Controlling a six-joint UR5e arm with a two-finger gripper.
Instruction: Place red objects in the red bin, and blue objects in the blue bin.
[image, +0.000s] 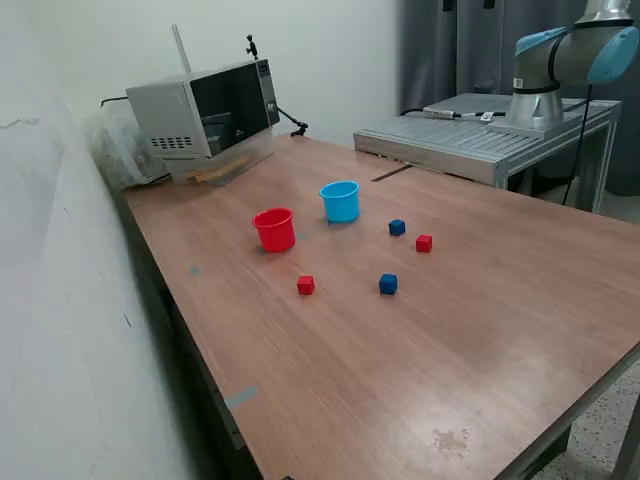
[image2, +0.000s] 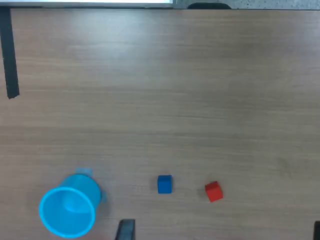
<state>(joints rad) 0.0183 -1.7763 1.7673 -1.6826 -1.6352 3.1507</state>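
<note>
The arm's base and lower joints (image: 560, 70) sit at the far right of the exterior view, on a metal platform (image: 470, 135) beyond the wooden table (image: 480, 330); the gripper itself is out of that view. In the wrist view only a dark fingertip (image2: 125, 229) shows at the picture's edge, but the jaws are open, and nothing sits between them. Everything lies on the table, well apart from the arm. The red cup (image: 274, 229) stands upright, mouth up, toward the exterior view's left, with the light blue cup (image: 340, 201) just beyond it to the right, also upright and apart from it. One dark blue cube (image: 397, 228) rests to the right of the blue cup, and a red cube (image: 424, 243) lies just beside that one, not touching. Nearer the camera sit a second red cube (image: 306, 285) and a second blue cube (image: 388, 284), apart from each other. None is in a cup. The wrist camera looks down on the blue cup (image2: 69, 207), the blue cube (image2: 164, 184) and the red cube (image2: 213, 191) in a row. A microwave (image: 205, 110) stands at the far left corner; any markings on it are too small to read.
</note>
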